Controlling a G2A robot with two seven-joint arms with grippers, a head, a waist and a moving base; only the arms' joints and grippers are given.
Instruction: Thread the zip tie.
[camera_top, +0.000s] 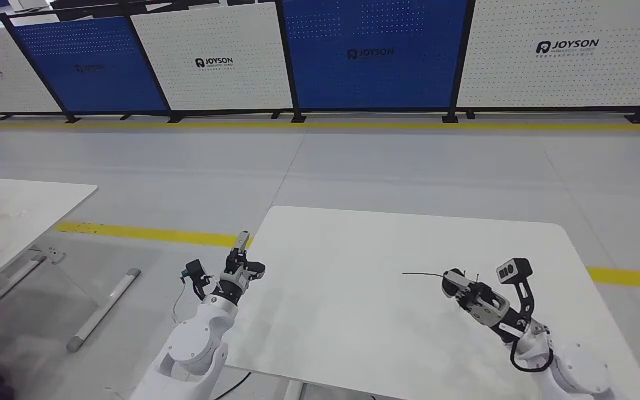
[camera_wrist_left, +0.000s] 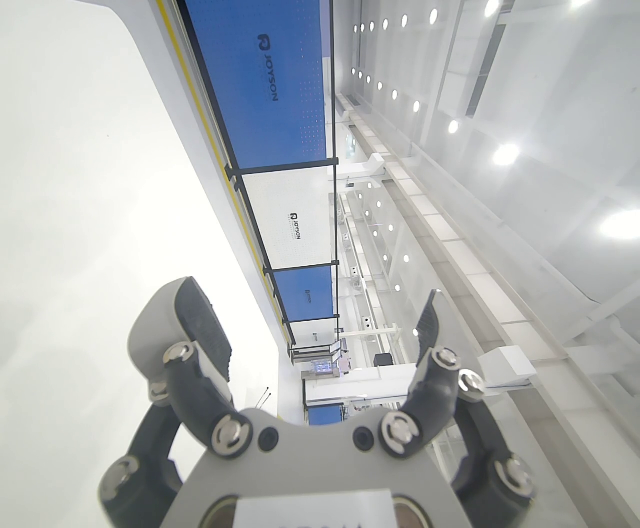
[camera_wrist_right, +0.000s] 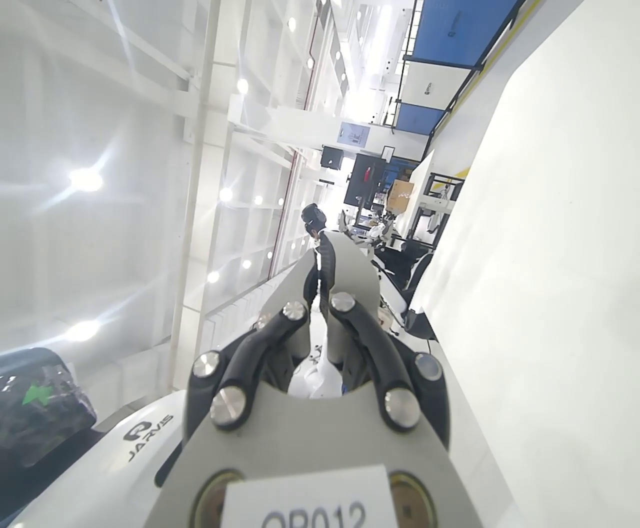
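My right gripper (camera_wrist_right: 322, 247) is clamped on the zip tie (camera_top: 420, 274), whose strap juts out over the white table (camera_top: 350, 310) toward my left gripper (camera_wrist_left: 315, 310), jaws wide apart.

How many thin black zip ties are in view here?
3: a thin black zip tie held in the right gripper over the white table, and two more standing on it; others may be hidden.

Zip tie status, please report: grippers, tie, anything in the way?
Left gripper open, empty. Right gripper shut on zip tie, free end out over the table. No obstacle seen between the arms.
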